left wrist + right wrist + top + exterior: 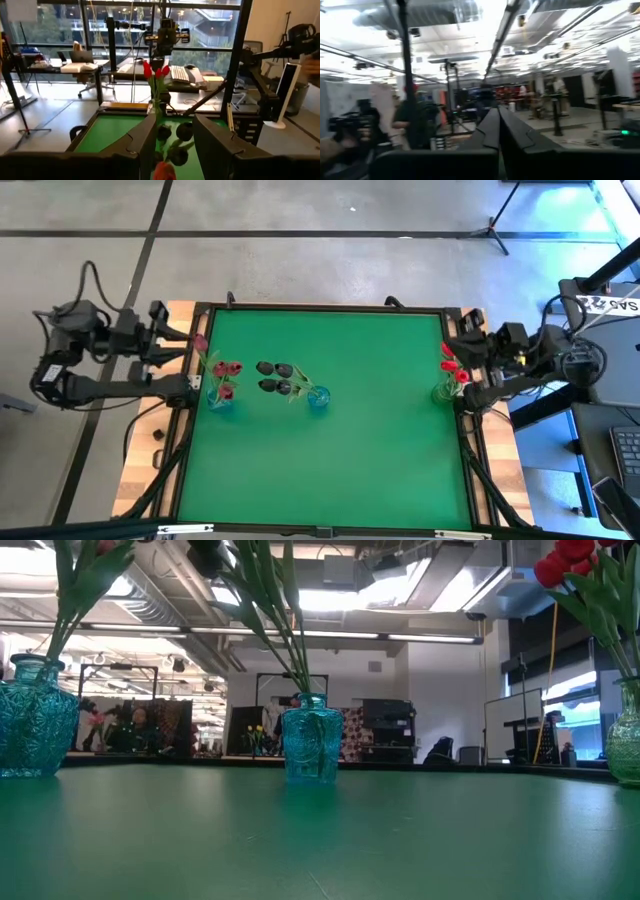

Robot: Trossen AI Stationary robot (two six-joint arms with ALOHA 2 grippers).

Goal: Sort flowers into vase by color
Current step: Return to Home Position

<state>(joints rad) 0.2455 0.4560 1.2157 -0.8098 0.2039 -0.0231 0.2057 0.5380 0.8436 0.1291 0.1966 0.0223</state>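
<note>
Two teal glass vases and a green one stand on the green table (330, 470), each with tulips whose stems stick into it. The left vase (220, 398) holds pinkish-red flowers (226, 372). The middle vase (318, 398) holds black flowers (275, 376). The right vase (445, 391) holds bright red flowers (450, 365). My left gripper (172, 142) is drawn back at the table's left edge and is open and level. It looks across the table at the black heads (184, 131) and the far red flowers (156, 72). My right gripper (498, 125) is drawn back at the right edge, shut on nothing and tipped upward.
The table's raised dark frame (320, 308) and wooden border (140, 470) surround the green top. The near half of the table holds nothing but green surface. Beyond the table there are desks, stands and a computer (625, 445) at the right.
</note>
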